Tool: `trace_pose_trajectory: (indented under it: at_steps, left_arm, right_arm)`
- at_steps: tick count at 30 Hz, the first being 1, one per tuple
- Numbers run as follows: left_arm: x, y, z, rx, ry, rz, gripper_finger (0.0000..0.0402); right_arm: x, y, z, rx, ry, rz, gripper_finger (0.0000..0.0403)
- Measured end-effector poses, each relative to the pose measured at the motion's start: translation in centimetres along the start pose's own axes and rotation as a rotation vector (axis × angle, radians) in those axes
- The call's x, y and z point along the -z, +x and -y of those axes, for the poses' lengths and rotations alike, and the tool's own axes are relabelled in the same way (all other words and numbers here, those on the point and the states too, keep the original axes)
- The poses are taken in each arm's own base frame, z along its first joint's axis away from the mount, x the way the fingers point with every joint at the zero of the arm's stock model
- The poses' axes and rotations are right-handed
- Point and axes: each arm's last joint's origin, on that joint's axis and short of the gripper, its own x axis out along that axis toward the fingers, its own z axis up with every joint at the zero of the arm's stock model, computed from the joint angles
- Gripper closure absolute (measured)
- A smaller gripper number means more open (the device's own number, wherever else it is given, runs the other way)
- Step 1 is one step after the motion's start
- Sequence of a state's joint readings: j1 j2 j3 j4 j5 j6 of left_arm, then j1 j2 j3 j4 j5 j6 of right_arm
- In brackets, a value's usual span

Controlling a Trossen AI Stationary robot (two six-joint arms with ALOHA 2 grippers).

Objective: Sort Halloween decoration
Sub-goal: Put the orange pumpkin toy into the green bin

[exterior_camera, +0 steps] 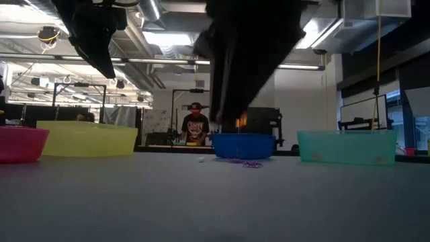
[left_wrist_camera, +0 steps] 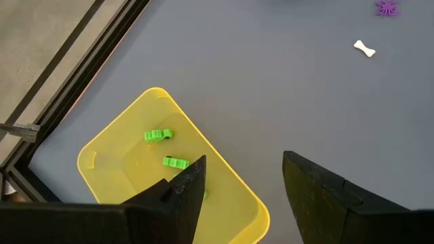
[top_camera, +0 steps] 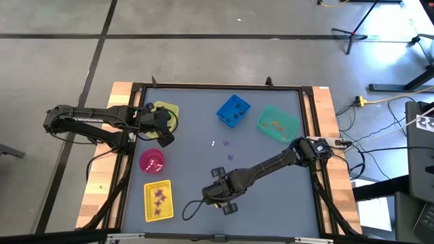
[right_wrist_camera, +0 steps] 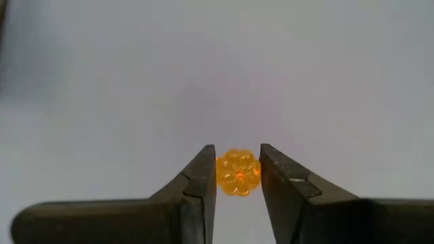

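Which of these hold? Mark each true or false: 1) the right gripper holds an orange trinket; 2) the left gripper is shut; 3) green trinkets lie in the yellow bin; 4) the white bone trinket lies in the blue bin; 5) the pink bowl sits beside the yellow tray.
1) True: the right gripper is shut on the orange trinket.
2) False: the left gripper is open, over the yellow bin.
3) True: green trinkets lie in it.
4) False: the white bone trinket lies on the bare table, outside the blue bin.
5) True: the pink bowl sits next to the yellow tray.
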State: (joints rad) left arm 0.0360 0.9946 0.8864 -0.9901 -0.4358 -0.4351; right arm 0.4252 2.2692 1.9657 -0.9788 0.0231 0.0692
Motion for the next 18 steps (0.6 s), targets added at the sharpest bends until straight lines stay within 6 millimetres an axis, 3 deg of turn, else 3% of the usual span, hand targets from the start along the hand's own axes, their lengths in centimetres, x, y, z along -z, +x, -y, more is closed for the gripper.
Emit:
trace_pose_trajectory:
  at_steps: [8,18]
  left_arm:
    - [0.0,0.0,0.0,0.0,0.0,0.0,0.0223]
    - [0.0,0.0,0.0,0.0,-0.001,0.001,0.0223]
  right_arm:
    - [0.1,-2.7,0.2,0.058,-0.071,-0.094,0.031]
    - [2.4,-4.1,1.2,0.108,-0.116,-0.316,0.031]
